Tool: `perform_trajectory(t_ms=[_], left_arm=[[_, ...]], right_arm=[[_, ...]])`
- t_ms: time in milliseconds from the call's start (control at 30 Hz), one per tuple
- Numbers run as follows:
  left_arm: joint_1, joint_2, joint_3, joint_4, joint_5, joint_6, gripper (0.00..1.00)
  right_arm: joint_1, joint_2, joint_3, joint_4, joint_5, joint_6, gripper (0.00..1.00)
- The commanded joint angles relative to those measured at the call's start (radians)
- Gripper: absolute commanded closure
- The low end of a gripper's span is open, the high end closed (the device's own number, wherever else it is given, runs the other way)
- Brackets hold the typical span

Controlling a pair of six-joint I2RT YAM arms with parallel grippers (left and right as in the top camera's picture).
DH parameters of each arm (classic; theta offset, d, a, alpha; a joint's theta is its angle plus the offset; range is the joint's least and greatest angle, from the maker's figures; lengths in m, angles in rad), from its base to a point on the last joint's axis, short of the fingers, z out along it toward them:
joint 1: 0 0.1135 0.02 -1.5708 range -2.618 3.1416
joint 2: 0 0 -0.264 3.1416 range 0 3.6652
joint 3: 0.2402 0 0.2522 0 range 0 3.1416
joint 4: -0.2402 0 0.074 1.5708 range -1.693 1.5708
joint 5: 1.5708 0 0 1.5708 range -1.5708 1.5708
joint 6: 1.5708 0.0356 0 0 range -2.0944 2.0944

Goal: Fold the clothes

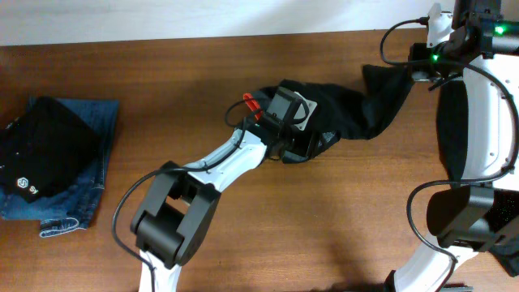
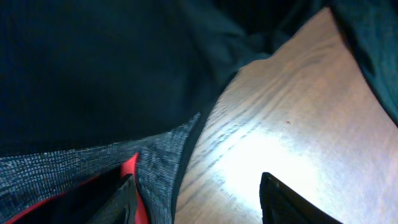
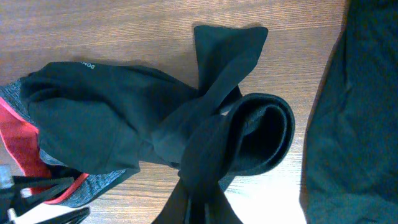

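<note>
The long black trousers [image 1: 357, 105] lie crumpled at the table's middle back. Their grey and red waistband [image 2: 161, 162] shows in the left wrist view, and in the right wrist view [image 3: 18, 134]. My left gripper [image 1: 302, 146] is low over the waistband end. It is open [image 2: 199, 202], with the waistband's edge just inside its left finger and bare wood between the fingers. My right gripper [image 1: 409, 71] is at the back right, shut on a trouser leg, which hangs stretched from it [image 3: 202, 214] down to the heap [image 3: 124, 106].
At the left edge, folded blue denim jeans [image 1: 85, 174] lie with a folded black garment [image 1: 45, 150] on top. The wooden table [image 1: 340, 219] runs under everything. The right arm's base and cables [image 1: 466, 203] stand at the right edge.
</note>
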Motion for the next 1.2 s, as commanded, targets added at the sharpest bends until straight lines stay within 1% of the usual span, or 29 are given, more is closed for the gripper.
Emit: perform_trajectory(t_ms=[0,133,200,267,433,600,700,800,1100,1133,1167], left_arm=[[0.001,0.043,0.000,0.016,-0.008,-0.113,0.37],[0.001,0.053,0.000,0.020,-0.090,-0.270,0.37],[0.002,0.056,0.000,0.043,-0.121,-0.342,0.34],[0.003,0.057,0.000,0.084,-0.121,-0.373,0.33],[0.003,0.057,0.000,0.183,-0.163,-0.395,0.34],[0.003,0.074,0.000,0.178,-0.161,-0.402,0.33],[0.003,0.101,0.000,0.155,-0.161,-0.449,0.34],[0.003,0.117,0.000,0.151,-0.147,-0.465,0.33],[0.003,0.121,0.000,0.224,-0.143,-0.465,0.34],[0.003,0.121,0.000,0.235,-0.143,-0.465,0.35],[0.003,0.121,0.000,0.244,-0.143,-0.465,0.42]], right_arm=[[0.010,-0.003,0.000,-0.002,0.005,0.001,0.96],[0.010,-0.003,0.000,-0.006,0.005,0.001,0.96],[0.010,-0.003,0.000,-0.008,0.005,0.001,0.96],[0.010,-0.003,0.000,-0.010,0.005,0.001,0.96],[0.010,-0.003,0.000,-0.010,0.005,0.001,0.96],[0.010,-0.003,0.000,-0.010,0.005,0.001,0.96],[0.010,-0.003,0.000,-0.010,0.005,0.001,0.96],[0.010,-0.003,0.000,-0.010,0.005,0.001,0.96],[0.010,-0.003,0.000,-0.010,0.005,0.001,0.96],[0.010,-0.003,0.000,-0.010,0.005,0.001,0.96],[0.010,-0.003,0.000,-0.010,0.005,0.001,0.96]])
